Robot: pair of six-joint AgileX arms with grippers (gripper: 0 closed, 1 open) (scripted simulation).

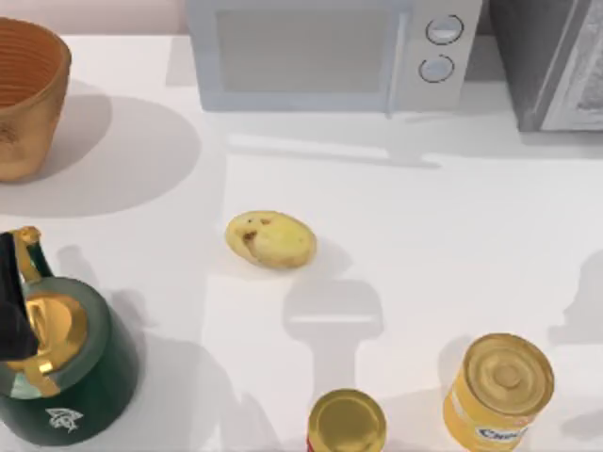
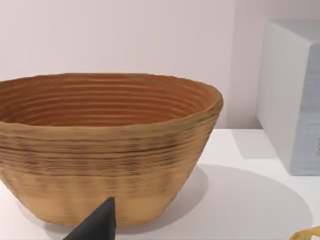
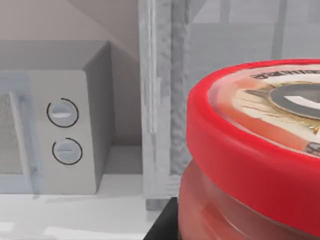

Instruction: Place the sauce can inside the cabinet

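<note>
While right claw grips sauce can [image 3: 250,165] near cabinet [image 3: 165,100], left claw state unclear.

Bright even light; soft shadows on table [image 1: 424,217].

Glossy red-rimmed sauce can [image 3: 250,165] beside matt grey cabinet [image 3: 165,100]; ribbed woven basket [image 2: 105,145]; shiny gold-lidded can [image 1: 499,388].
</note>
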